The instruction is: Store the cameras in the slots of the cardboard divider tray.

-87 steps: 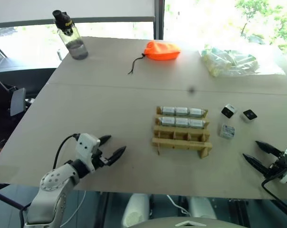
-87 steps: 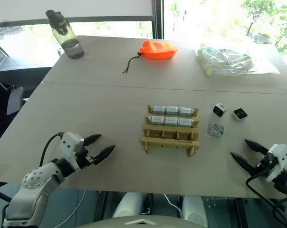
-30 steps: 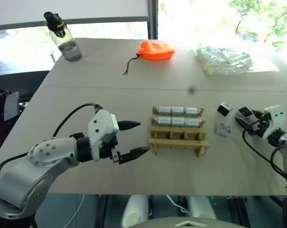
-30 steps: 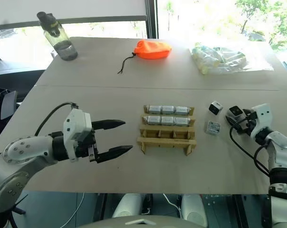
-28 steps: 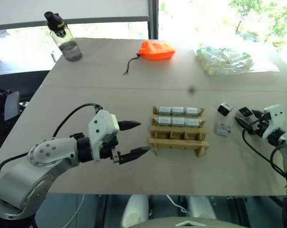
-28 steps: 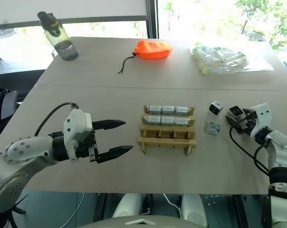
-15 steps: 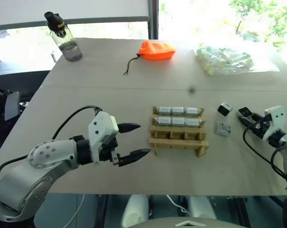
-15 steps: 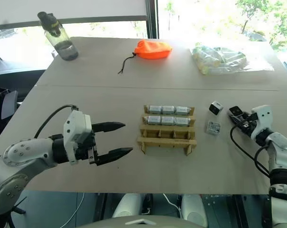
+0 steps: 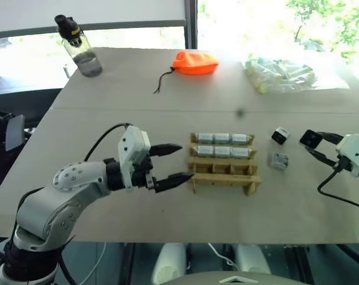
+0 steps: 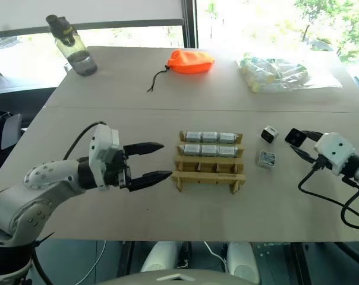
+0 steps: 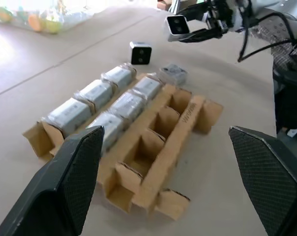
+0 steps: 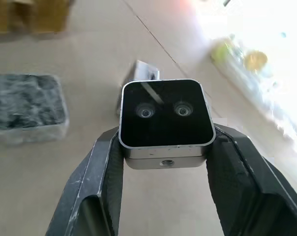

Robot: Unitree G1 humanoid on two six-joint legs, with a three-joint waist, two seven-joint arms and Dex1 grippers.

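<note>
Right hand lifts one camera off the counter while the left hand waits, spread wide, beside the cardboard divider tray.

At the right edge of the head view, the right hand (image 9: 323,147) is clamped on a black-faced camera (image 9: 311,139), held clear above the pale counter (image 9: 167,119); the wrist view shows its two fingers (image 12: 105,169) pressing the camera's sides, twin lenses facing out. The cardboard divider tray (image 9: 224,172) sits at centre frame. Its two far rows are filled with six silver-grey cameras (image 9: 225,145); the near row of slots is empty. Just right of the tray, a wrapped camera (image 9: 279,161) lies flat on the counter, and another black-faced camera (image 9: 280,135) sits beyond it. The left hand (image 9: 178,163), at lower left of centre, holds nothing, fingertips just beside the tray's left end.
</note>
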